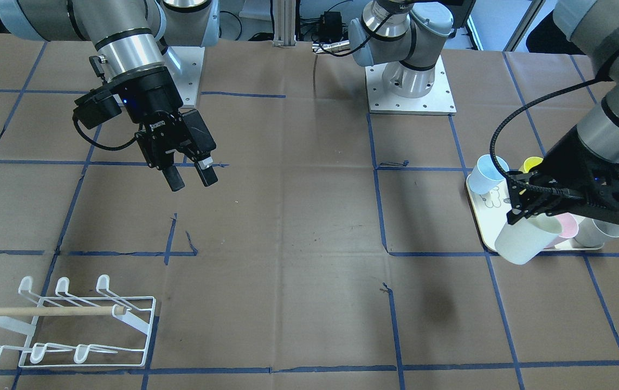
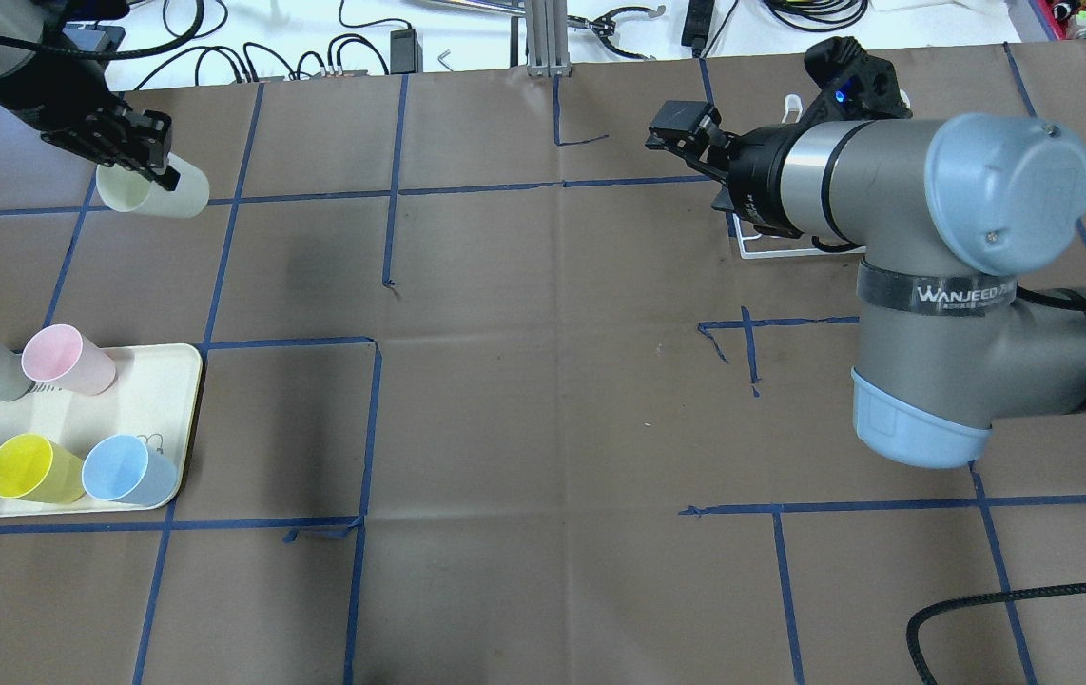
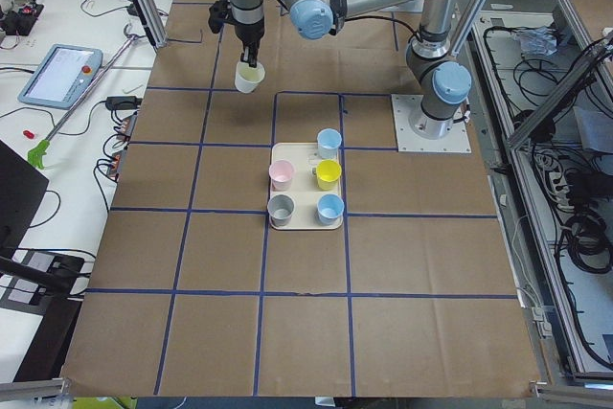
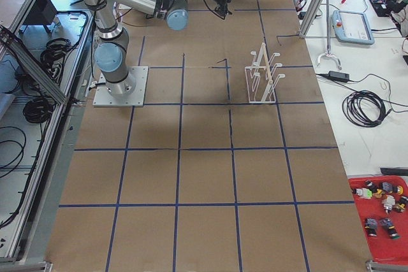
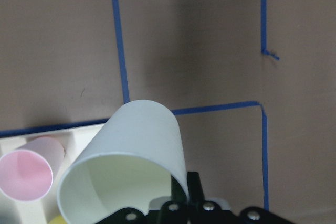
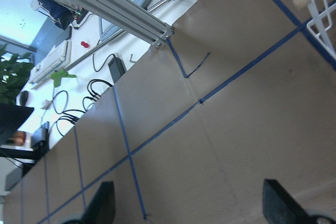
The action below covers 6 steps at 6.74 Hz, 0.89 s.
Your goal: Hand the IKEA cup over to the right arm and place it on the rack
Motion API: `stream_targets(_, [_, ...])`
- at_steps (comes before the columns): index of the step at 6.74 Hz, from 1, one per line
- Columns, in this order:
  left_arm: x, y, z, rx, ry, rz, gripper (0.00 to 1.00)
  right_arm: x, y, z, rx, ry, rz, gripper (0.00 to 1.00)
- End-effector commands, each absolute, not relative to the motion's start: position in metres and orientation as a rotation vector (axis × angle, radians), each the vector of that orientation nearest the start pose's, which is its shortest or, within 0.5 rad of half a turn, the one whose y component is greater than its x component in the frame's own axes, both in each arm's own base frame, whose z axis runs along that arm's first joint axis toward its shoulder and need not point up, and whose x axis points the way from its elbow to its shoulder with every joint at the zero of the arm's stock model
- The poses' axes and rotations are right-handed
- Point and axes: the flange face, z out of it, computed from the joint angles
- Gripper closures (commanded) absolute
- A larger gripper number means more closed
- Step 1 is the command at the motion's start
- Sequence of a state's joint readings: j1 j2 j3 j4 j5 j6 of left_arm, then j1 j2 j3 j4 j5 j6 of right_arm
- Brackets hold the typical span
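Cream plastic cup [image 5: 131,150] hangs tilted over the table [image 1: 288,216], rim pinched by the left end effector [image 2: 151,169], leaving handover to the spread, empty right end effector [image 1: 190,181] and white wire rack [image 1: 44,311] placement.

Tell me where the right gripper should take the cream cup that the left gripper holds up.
Grip the cream cup around its body near the closed base, coming from the robot's right. The left gripper pinches the rim wall, and the cup hangs tilted with its base pointing towards the open right gripper, so that end looks free.
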State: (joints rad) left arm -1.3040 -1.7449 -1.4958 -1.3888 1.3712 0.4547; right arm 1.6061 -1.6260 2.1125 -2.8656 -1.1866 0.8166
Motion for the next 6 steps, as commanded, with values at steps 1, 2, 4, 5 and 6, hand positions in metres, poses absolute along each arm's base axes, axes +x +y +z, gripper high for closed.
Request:
stream_targets(1, [-0.044,-0.592,0.473,0.464,3.449,-0.616,1.0,0.191,-0.422,0.395,0.851,2.02,-0.726,0.0])
stream_targets(2, [-0.06,-0.586,0.475,0.537,3.462,-0.787,1.0,0.191,-0.407,0.389,0.917,1.909,-0.723,0.0])
stream_targets(4, [-0.086,-0.553,0.457,0.725,3.439,-1.204,1.0,0.198,-0.381,0.381,1.085,1.663,-0.61,0.0])
stream_targets(5, [-0.096,-0.53,0.441,0.8,3.405,-1.342,1.0,0.208,-0.373,0.373,1.104,1.663,-0.553,0.0])
stream_targets(6, [-0.107,-0.502,0.431,0.858,3.389,-1.409,1.0,0.212,-0.369,0.372,1.097,1.67,-0.555,0.0])
